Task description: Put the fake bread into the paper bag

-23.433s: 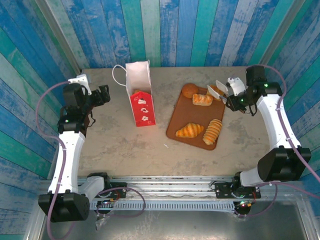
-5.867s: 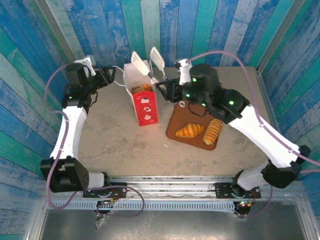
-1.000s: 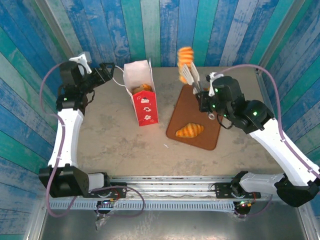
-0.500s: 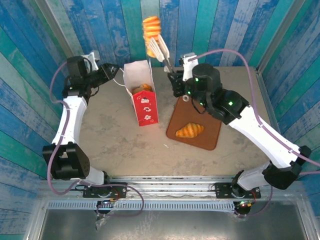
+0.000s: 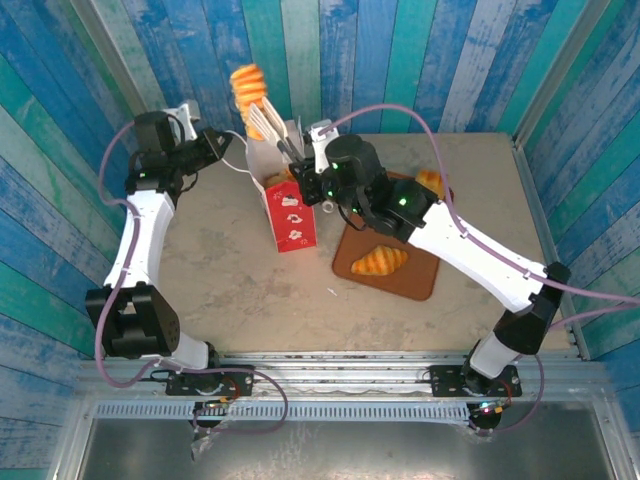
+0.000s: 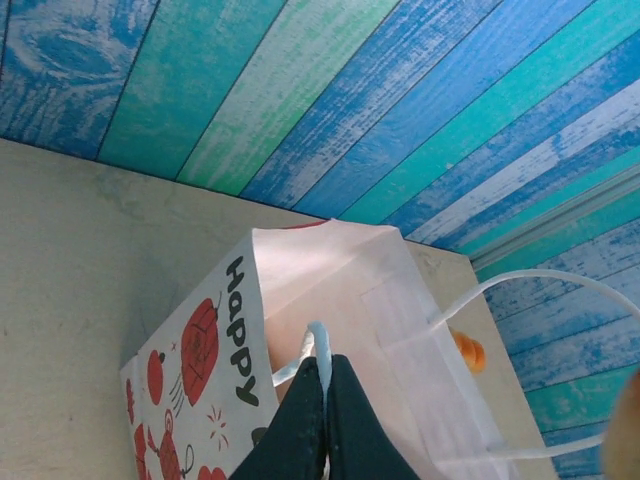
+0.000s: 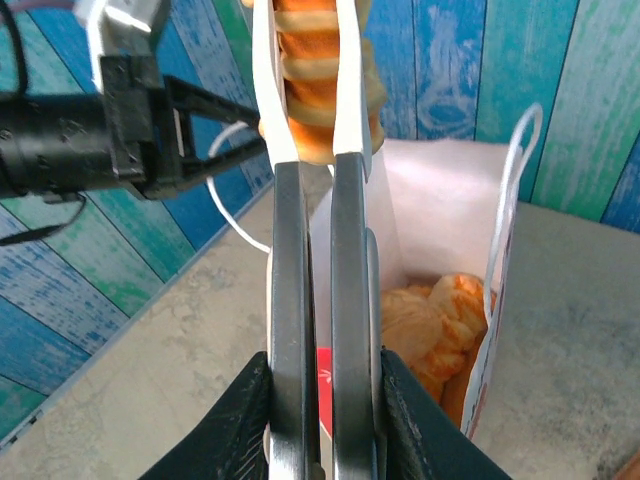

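Note:
The white paper bag (image 5: 285,205) with its red front stands upright on the table, its mouth open. Several fake bread pieces (image 7: 440,330) lie inside it. My right gripper (image 5: 262,120) is shut on a pair of tongs and holds a ridged horn of fake bread (image 5: 248,85) with them above the bag's far rim. In the right wrist view the long metal tongs (image 7: 290,250) clamp that horn (image 7: 368,90) over the open bag (image 7: 450,190). My left gripper (image 6: 324,375) is shut on the bag's white cord handle (image 6: 318,345), at the bag's left (image 5: 212,145). A croissant (image 5: 378,261) lies on the tray.
The flat brown tray (image 5: 412,275) lies right of the bag, under my right arm. A round bun (image 5: 430,182) sits at its far right end. Blue and green plank walls (image 5: 400,60) close in the back and both sides of the table.
My right arm swung left, carrying the horn from above the tray to above the bag. My left gripper closed on the bag's cord handle.

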Available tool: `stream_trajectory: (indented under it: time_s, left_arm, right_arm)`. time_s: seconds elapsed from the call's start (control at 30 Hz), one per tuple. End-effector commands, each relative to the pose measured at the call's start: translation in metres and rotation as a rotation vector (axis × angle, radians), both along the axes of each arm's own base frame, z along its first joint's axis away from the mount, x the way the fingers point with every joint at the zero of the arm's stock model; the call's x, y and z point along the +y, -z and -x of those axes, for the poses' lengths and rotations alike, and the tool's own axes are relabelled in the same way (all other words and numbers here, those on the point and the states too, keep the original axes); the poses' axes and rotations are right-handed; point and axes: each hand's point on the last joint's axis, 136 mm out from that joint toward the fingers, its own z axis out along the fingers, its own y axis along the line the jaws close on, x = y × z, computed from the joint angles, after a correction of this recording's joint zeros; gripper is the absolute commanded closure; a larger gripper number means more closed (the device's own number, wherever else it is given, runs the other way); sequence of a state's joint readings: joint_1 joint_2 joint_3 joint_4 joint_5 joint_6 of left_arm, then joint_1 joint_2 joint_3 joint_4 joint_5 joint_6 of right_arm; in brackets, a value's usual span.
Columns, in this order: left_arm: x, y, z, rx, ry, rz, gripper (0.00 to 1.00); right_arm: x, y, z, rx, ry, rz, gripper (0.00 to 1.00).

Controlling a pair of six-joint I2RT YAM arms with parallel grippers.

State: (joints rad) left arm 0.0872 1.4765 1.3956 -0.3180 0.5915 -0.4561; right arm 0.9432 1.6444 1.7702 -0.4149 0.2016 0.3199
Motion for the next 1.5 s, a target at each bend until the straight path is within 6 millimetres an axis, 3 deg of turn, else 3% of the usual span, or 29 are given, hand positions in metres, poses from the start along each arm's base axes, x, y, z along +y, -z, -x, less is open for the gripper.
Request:
stream_trajectory:
  time_s: [0.0, 0.33, 0.63, 0.9, 1.47]
  left_arm:
    - [0.009, -0.009, -0.001, -0.032, -0.035, -0.054, 1.00]
    - [0.018, -0.007, 0.006, -0.038, -0.086, -0.108, 1.00]
    - [0.018, -0.006, 0.006, -0.038, -0.083, -0.109, 1.00]
    - [0.018, -0.006, 0.006, -0.041, -0.084, -0.109, 1.00]
    - [0.017, -0.007, 0.006, -0.044, -0.076, -0.106, 0.98]
  right_arm:
    - [0.002, -0.020, -0.001, -0.005, 0.012, -0.059, 0.91]
    - [-0.004, 0.026, -0.006, 0.106, 0.072, 0.070, 0.90]
    - [-0.013, 0.052, -0.004, 0.175, 0.096, 0.148, 0.89]
    - [-0.016, 0.059, -0.002, 0.201, 0.095, 0.163, 0.86]
    - [-0.017, 0.063, -0.004, 0.212, 0.107, 0.167, 0.59]
